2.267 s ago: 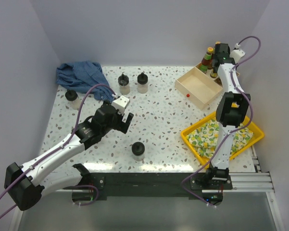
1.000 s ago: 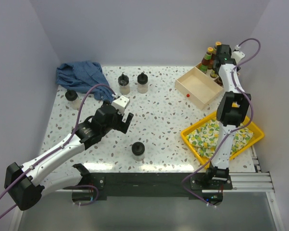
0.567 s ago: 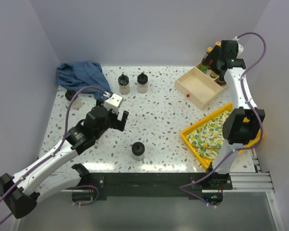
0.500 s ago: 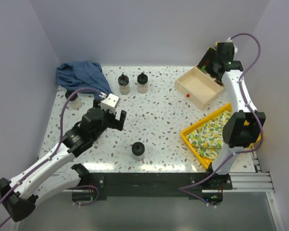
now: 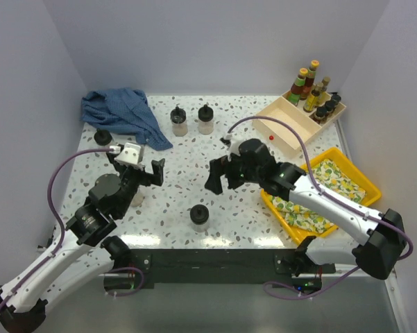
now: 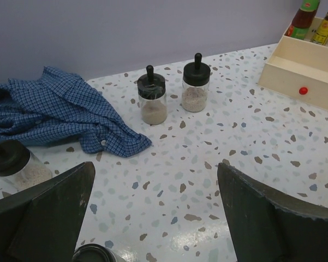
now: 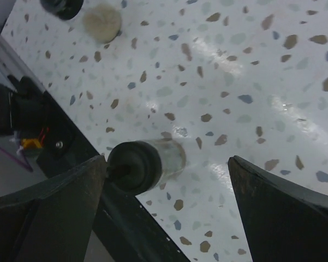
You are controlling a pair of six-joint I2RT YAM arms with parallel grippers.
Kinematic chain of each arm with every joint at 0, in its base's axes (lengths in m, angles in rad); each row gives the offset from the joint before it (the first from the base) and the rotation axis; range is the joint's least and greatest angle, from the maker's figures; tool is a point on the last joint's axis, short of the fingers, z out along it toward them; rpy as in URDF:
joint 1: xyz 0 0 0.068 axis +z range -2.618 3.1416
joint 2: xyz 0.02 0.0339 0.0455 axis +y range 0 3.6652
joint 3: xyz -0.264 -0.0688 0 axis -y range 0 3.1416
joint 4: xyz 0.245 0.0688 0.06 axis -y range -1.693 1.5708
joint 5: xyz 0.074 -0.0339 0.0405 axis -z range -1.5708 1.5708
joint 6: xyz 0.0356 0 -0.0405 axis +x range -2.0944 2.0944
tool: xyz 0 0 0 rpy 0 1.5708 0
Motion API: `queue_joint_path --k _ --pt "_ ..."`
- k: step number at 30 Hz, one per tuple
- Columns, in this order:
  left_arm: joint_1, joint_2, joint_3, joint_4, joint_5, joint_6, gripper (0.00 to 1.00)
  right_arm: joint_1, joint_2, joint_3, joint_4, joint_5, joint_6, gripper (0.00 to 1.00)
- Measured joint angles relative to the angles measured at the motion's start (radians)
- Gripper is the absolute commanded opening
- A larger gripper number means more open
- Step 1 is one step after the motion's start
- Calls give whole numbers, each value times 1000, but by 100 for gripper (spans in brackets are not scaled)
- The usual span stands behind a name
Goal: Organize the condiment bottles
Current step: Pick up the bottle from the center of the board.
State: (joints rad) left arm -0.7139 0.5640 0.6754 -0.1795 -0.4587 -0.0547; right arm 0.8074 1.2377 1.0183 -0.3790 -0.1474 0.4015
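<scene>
Slim sauce bottles (image 5: 311, 84) with red and yellow caps stand in the back compartment of the beige tray (image 5: 291, 128). Two black-lidded jars (image 5: 180, 119) (image 5: 206, 118) stand at the back, and the left wrist view shows them ahead (image 6: 152, 101) (image 6: 196, 87). A third jar (image 5: 103, 137) sits at the left, and a front jar (image 5: 199, 216) stands near the table's edge. My left gripper (image 5: 134, 166) hangs open over the left of the table; a dark lid (image 6: 93, 254) shows under it. My right gripper (image 5: 218, 177) is open above the front jar (image 7: 147, 164), which lies close to its left finger.
A blue checked cloth (image 5: 118, 111) is heaped at the back left. A yellow tray (image 5: 364, 182) with a lemon-print cloth sits at the right. A small red knob (image 5: 271, 137) sits on the front of the beige tray. Another jar (image 7: 101, 22) shows at the top of the right wrist view.
My right arm has swung from the sauce bottles at the back right to the table's middle, jaws opened wide. My left arm has risen and shifted slightly left.
</scene>
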Motion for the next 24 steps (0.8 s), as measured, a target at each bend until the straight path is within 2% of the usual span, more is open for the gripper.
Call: queue_joint_path --k 4,7,16,24 --pt "0 14 -1 5 -48 8 100 207 -3 -45 44 54 -26 98" --pt "0 31 -2 5 -75 15 100 309 -3 -53 43 101 -48 99" --pt "0 44 -3 5 -110 16 100 392 10 -52 43 237 -96 98" --pt "0 49 -3 5 -117 17 100 433 118 -38 41 314 -117 98"
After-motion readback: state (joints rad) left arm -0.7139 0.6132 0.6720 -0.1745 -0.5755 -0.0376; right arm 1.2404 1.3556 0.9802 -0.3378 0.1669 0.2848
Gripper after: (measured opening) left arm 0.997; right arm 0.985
